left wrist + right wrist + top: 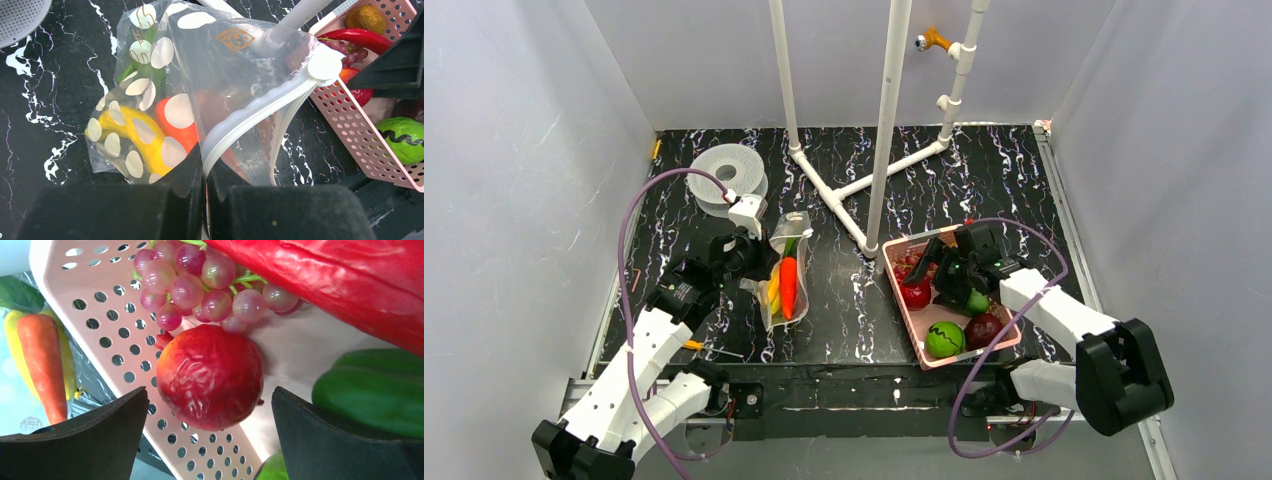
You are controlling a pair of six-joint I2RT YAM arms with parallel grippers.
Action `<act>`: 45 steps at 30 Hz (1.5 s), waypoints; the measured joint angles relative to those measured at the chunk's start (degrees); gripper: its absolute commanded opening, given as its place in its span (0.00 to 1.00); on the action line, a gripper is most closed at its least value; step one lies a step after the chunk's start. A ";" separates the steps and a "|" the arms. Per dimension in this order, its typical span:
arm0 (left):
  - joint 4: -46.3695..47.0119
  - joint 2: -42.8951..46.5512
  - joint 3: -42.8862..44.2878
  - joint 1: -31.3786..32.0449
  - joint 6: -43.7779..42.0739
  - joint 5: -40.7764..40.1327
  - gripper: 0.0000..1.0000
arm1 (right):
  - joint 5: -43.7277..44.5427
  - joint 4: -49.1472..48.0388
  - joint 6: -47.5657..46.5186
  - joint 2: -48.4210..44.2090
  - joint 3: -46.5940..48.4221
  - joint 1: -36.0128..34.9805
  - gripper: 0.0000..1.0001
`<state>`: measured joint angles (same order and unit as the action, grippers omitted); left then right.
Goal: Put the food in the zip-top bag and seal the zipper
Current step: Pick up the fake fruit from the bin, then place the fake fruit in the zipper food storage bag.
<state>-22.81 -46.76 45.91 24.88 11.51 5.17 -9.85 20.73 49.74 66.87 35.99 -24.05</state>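
Note:
The zip-top bag (786,275) stands left of centre, clear with white dots. Inside it I see a yellow banana (150,145) and an orange carrot (192,139) with green leaves. My left gripper (205,170) is shut on the bag's mouth edge, pinching the white zipper strip (260,112), and the mouth gapes towards the basket. My right gripper (210,390) hangs open inside the pink basket (115,345), its jaws on either side of a red pomegranate (210,375) without touching it. Grapes (200,285), a red chilli (340,280) and a green piece (375,390) lie around it.
The pink basket (902,300) sits right of centre, also holding a green ball (944,340) and a dark red fruit (982,330). A filament spool (727,175) lies at the back left. A white pipe frame (864,190) rises between bag and basket.

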 measured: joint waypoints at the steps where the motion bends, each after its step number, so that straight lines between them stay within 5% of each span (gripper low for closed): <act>1: 0.02 0.00 0.00 0.00 0.02 -0.02 0.00 | -0.72 -1.14 0.57 1.03 -0.37 0.00 0.98; 5: -0.02 -0.02 0.00 0.00 0.02 -0.28 0.00 | -3.76 -6.10 2.91 4.37 -2.10 -0.07 0.94; 11: -0.07 -0.04 0.00 0.00 0.02 -0.31 0.00 | -3.76 -8.90 4.46 5.07 -3.37 0.00 0.74; 16: -0.13 -0.07 0.00 0.00 0.02 -0.33 0.00 | -1.05 -8.09 4.44 0.44 -4.94 -0.02 0.39; 25: -0.13 -0.48 0.00 0.00 0.04 -0.33 0.00 | 3.26 -2.93 0.31 -9.70 -4.35 0.00 0.16; 31: -0.13 -0.92 0.00 0.00 0.07 -0.31 0.00 | 3.52 -2.49 -5.18 -19.30 -2.40 -1.46 0.12; 37: -0.11 -1.03 0.00 0.00 0.11 -0.42 0.00 | 7.82 -2.93 -12.90 -18.73 6.71 -17.51 0.13; 45: -0.13 -1.36 0.00 0.00 0.13 -1.22 0.00 | 10.47 -7.78 -21.16 0.07 20.09 -39.91 0.13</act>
<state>-22.94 -48.12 45.91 24.88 11.64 3.95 0.62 12.95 28.58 66.94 56.07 -63.96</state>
